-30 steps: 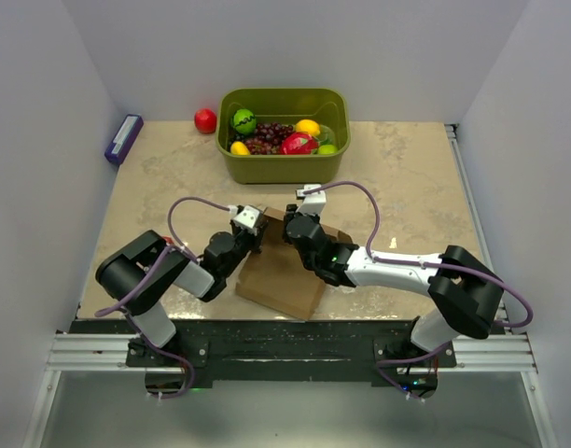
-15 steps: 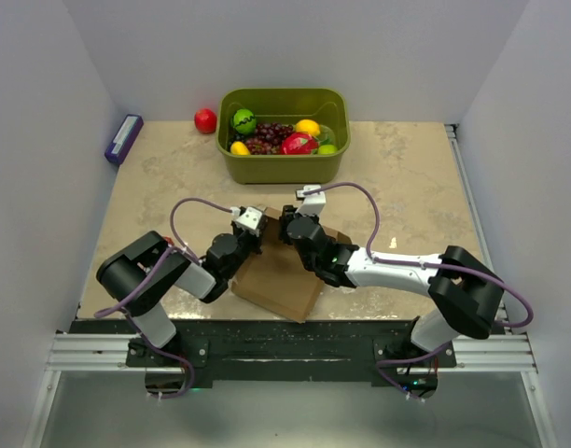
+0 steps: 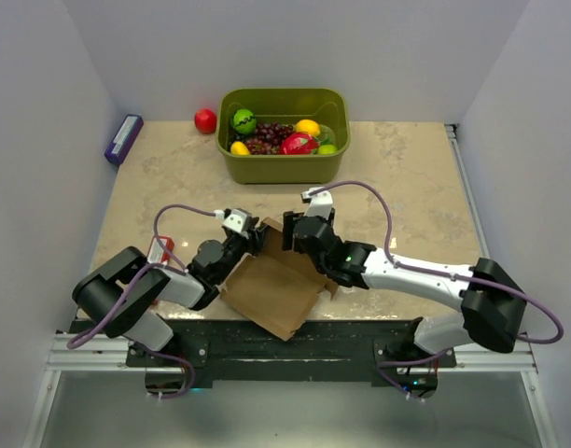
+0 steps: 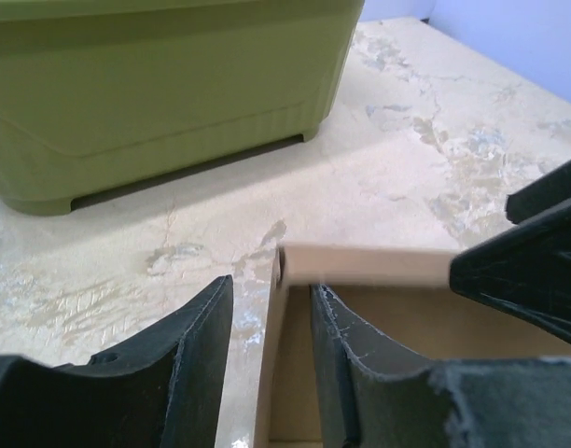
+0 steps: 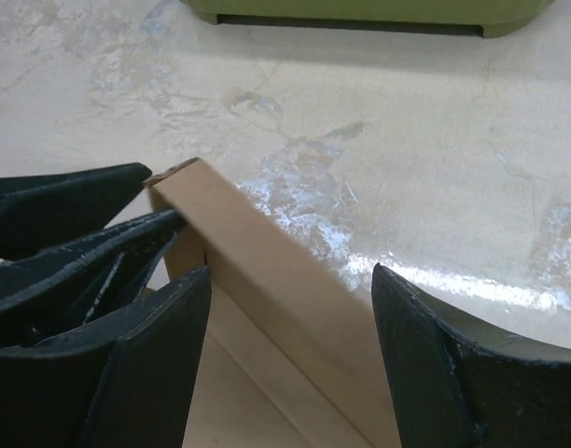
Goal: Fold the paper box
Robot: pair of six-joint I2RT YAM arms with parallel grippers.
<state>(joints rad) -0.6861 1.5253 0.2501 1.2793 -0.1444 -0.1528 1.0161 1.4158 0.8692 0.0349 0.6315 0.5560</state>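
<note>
Both low: left claw (image 4: 271, 308) and right claw (image 5: 290, 299) open-jawed astride paper box (image 3: 271, 285) walls.

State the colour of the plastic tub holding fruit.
The rectangular plastic fruit tub is olive green, clearest in the top external view.

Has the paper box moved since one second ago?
Yes. The paper box slid away from the green tub; its near corner now overhangs the table edge.

right gripper (image 5: 290, 277) spread wide astride the paper box (image 5: 239, 243) wall, gap on the wall's right side, left gripper (image 5: 162, 196) fingers (image 5: 71, 201) flanking its left corner, green tub (image 5: 360, 9) beyond it across the table (image 5: 407, 168).
</note>
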